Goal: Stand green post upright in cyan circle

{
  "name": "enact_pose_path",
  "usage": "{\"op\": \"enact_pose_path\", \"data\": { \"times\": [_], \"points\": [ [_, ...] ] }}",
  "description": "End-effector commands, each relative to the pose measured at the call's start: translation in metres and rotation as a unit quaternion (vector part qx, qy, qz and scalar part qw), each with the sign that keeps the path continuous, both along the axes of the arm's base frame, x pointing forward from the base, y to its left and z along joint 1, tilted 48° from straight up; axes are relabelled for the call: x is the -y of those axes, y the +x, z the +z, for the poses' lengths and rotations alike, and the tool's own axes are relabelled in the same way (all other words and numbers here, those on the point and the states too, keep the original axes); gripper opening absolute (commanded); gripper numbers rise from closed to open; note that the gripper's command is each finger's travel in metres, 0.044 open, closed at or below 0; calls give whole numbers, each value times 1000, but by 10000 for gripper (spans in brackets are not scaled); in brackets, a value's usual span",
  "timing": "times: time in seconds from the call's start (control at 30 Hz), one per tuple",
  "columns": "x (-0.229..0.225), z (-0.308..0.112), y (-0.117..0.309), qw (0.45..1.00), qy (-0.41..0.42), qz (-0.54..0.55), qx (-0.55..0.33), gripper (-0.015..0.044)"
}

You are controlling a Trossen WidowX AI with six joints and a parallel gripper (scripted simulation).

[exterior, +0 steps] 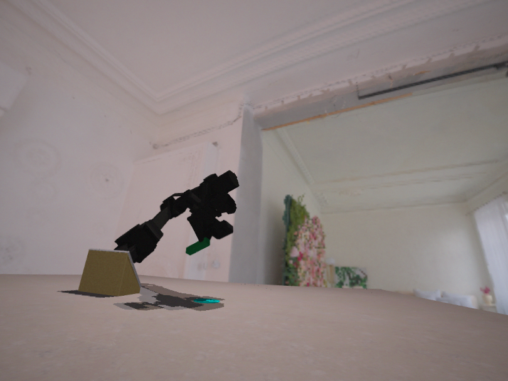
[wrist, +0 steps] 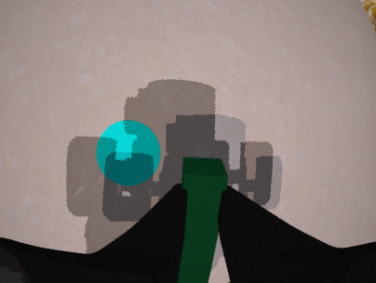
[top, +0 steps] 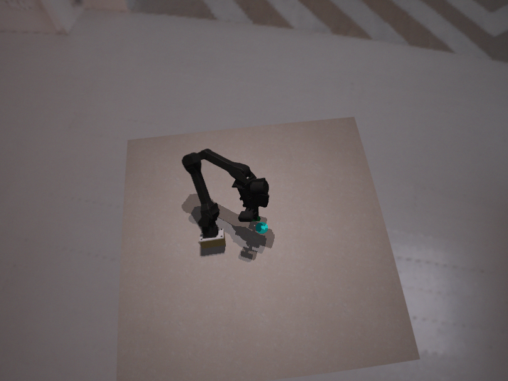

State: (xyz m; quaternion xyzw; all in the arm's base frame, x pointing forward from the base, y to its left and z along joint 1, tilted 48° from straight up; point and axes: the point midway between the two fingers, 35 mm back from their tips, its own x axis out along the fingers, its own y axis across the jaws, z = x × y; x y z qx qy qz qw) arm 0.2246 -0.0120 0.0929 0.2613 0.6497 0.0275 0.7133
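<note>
The green post (top: 258, 219) (exterior: 197, 246) (wrist: 200, 228) is off the table, held in the air. In the exterior view it is tilted, nearer to lying than to upright, its left end lower. My gripper (exterior: 206, 238) (wrist: 201, 194) is shut on the post near one end; in the top view the arm mostly hides the fingers. The flat cyan circle (top: 263, 228) (exterior: 207, 301) (wrist: 127, 140) lies on the table below the gripper, partly in the arm's shadow. In the wrist view it shows left of the post's end and a little farther up.
The arm's wedge-shaped base (top: 212, 243) (exterior: 104, 272) stands on the square table top (top: 266, 319) (exterior: 286, 340), to the left of the circle in the top and exterior views. The arm's shadow falls around the circle. A yellow-brown thing (wrist: 371, 11) shows at the wrist view's top right corner.
</note>
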Motion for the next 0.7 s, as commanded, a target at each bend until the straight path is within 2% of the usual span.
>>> {"op": "enact_pose_path", "data": {
  "times": [0.0, 0.67],
  "points": [
    [0, 0, -1, 1000, -11, -7, 10, 22],
    [-1, -1, -4, 997, -46, -39, 55, 22]
  ]
}}
